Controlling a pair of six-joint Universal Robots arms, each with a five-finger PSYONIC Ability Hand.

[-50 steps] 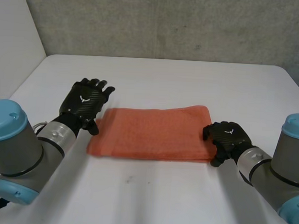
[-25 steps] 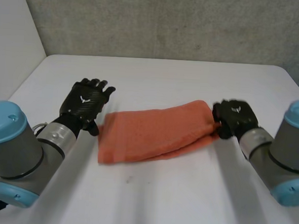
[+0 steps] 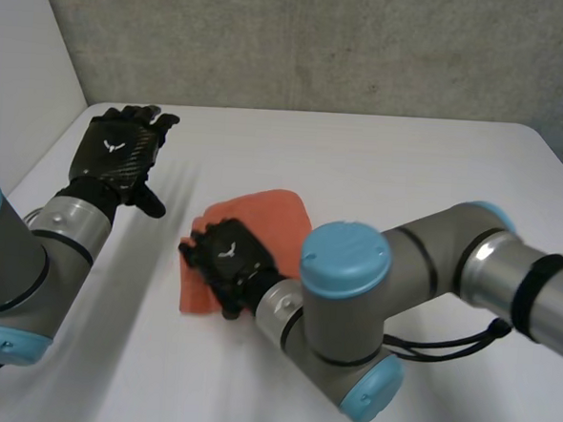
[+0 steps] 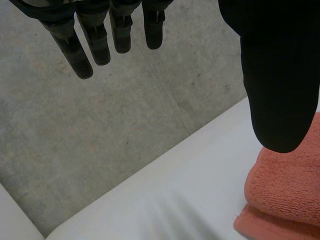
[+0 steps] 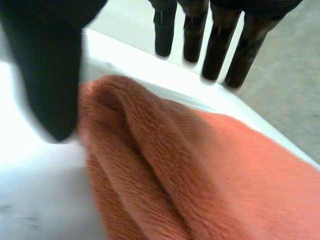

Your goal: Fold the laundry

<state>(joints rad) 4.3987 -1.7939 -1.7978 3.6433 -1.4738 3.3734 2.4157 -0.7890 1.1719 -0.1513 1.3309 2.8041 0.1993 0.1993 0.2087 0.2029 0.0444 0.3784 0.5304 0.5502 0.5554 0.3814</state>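
Observation:
An orange towel lies folded over itself in a thick bundle at the middle of the white table. My right arm reaches across from the right, and my right hand rests on the towel's left part, fingers pointing left. In the right wrist view the right hand has straight fingers with the thumb apart, and the doubled towel lies under its palm. My left hand hovers open at the table's far left, apart from the towel. In the left wrist view the left hand has straight fingers, and the towel's folded edge lies beside its thumb.
A grey concrete wall runs behind the table's far edge, and a white wall stands at the left. Bare table lies to the right of the towel and along the front.
My right hand has carried the towel's right end over to the left, doubling the towel, and has opened. My left hand has moved back and leftward, away from the towel.

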